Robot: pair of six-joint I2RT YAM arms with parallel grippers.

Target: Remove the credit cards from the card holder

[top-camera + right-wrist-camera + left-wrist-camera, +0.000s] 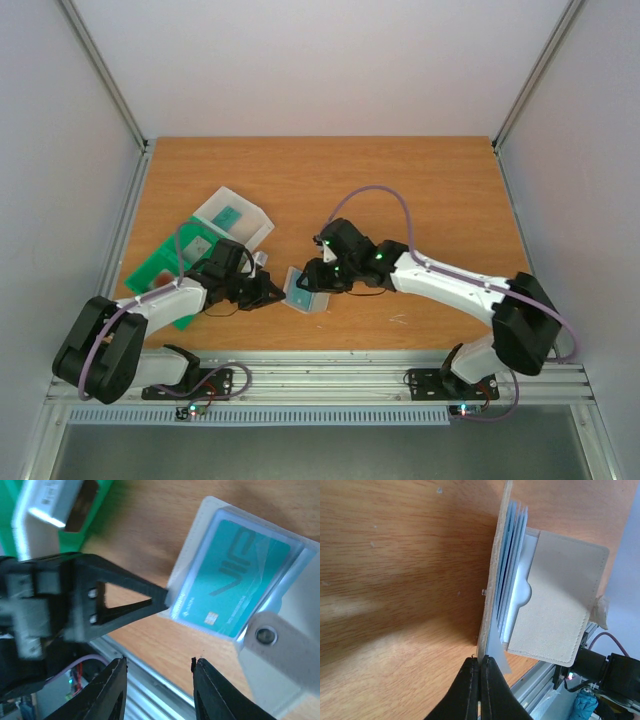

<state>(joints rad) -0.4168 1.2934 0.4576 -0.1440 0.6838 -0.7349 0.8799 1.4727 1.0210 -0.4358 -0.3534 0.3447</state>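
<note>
The left gripper [480,687] is pinched closed on one edge of the card holder [560,610], near the front middle of the table [395,580]. A teal credit card [235,585] sits inside the holder. The right gripper [159,690] hovers just beside it, jaws partly apart and empty.
</note>
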